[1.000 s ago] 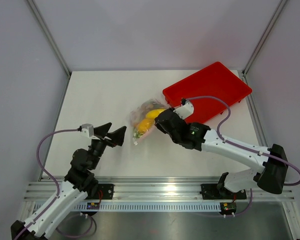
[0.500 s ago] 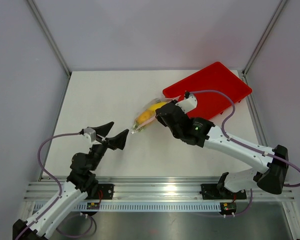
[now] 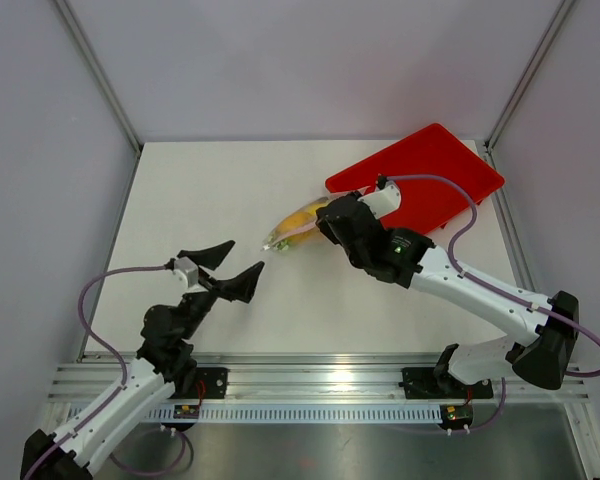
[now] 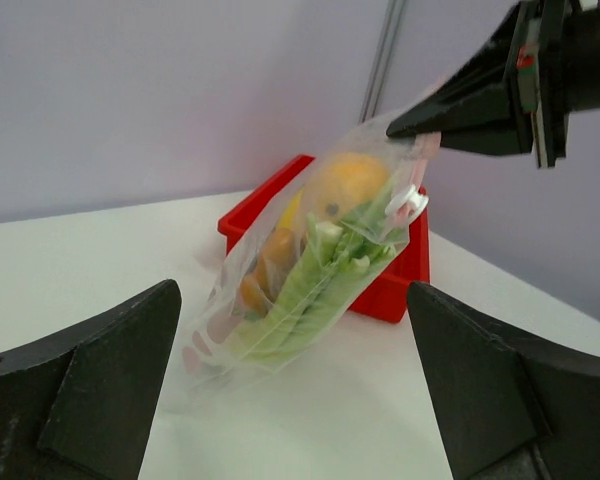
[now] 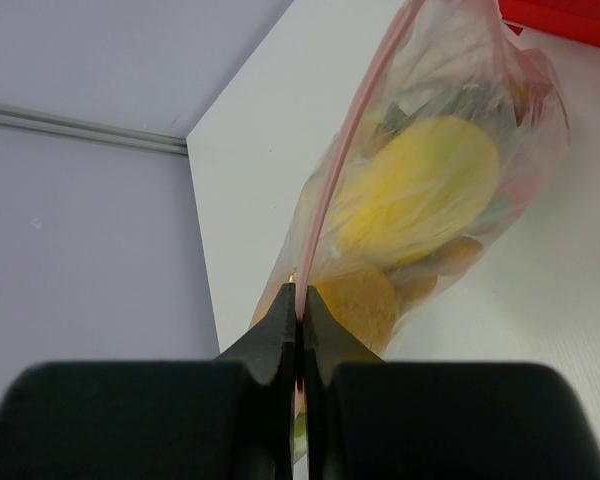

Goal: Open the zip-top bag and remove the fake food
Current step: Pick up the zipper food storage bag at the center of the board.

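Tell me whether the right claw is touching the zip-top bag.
Touching. The right wrist view shows the right claw pinched shut on the zip-top bag at its pink strip, with no gap.

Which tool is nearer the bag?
Right. The right tool is shut on the zip edge of the bag; the left tool is open, apart from it, facing it.

clear zip-top bag hangs tilted by its pink strip, fake food inside.

The zip-top bag hides much of the red tray; the lowest fake food seems too blurred to name.
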### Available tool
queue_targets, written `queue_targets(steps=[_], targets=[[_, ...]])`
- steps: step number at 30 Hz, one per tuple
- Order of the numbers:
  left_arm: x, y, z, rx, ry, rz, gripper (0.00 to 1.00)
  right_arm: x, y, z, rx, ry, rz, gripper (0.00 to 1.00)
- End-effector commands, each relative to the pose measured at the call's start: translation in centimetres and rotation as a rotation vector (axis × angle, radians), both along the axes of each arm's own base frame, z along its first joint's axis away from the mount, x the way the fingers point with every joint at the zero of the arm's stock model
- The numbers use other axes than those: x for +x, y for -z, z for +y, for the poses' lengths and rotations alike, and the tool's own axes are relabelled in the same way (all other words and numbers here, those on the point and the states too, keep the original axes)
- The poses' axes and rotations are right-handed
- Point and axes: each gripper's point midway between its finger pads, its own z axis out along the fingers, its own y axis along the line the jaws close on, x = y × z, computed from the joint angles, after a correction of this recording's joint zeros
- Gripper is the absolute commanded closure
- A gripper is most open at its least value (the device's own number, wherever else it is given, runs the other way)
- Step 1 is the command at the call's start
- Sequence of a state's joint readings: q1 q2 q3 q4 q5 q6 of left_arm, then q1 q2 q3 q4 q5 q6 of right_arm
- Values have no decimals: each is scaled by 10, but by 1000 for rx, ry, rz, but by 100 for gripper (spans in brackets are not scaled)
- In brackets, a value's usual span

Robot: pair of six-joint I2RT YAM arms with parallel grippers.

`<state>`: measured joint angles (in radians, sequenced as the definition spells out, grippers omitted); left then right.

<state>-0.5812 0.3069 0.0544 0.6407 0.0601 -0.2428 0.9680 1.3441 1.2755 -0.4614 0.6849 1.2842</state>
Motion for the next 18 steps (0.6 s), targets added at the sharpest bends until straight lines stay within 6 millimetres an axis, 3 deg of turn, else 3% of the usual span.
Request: queue_targets(steps=[1,5,14,17,18], targets=[[-4,-7,-15,50,65,-102,2,4,-27,2,72,7,-43,100],[-4,-13,-28,98,113,-147,3,3,-27,5,82,-5,-37,100],[-6,-29,-33,102,132,-217,12,3,-23,8,75,-20,-30,100],[-7,-31,-35,106,140,-227,18,2,-21,9,70,-26,-25,100],[-6,-33,-36,109,147,-230,24,3,-22,9,71,-24,-25,100]])
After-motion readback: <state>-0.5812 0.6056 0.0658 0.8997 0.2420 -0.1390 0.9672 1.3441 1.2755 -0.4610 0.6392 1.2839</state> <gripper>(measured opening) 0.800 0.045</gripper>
